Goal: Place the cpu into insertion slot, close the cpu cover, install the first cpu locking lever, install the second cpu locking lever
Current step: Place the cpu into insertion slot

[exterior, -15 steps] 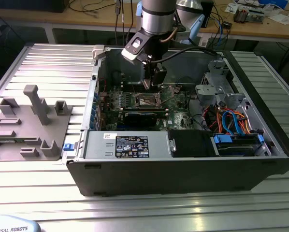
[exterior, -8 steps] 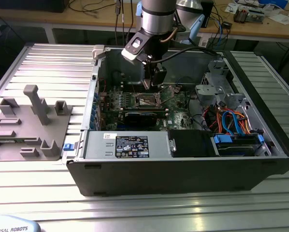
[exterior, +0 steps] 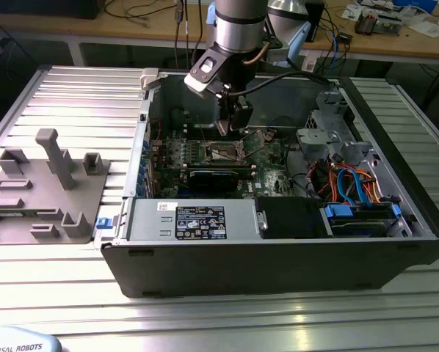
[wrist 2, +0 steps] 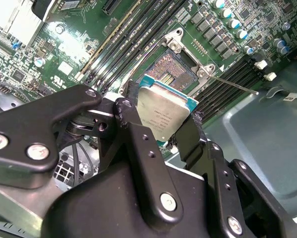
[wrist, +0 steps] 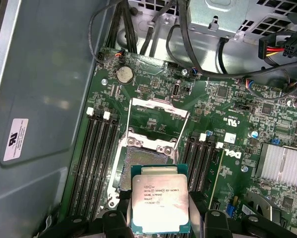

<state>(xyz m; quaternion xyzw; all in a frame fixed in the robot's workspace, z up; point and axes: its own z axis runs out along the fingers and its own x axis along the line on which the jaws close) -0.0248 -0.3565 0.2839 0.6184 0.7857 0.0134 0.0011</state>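
Note:
My gripper (wrist 2: 163, 130) is shut on the cpu (wrist 2: 163, 115), a flat square chip with a silver-grey top and a teal edge, held by two opposite sides between the black fingers (wrist 2: 133, 126). In the first wrist view the cpu (wrist: 161, 203) hangs just short of the insertion slot (wrist: 143, 163), partly overlapping its near edge. The insertion slot (wrist 2: 174, 67) is bare, its contact field showing. The cpu cover (wrist: 158, 118) is swung open and lies back on the green board beyond the slot. A thin metal lever (wrist 2: 233, 83) sticks out beside the socket. In the exterior view the gripper (exterior: 233, 123) hovers above the socket (exterior: 227, 152).
The motherboard sits inside an open computer case (exterior: 278, 257) with tall walls around it. Black memory slots (wrist: 96, 153) flank the socket on both sides. Cables (wrist: 198, 44) and a drive cage (exterior: 337, 139) crowd one end. A grey fixture (exterior: 47, 183) stands on the table at the exterior view's left.

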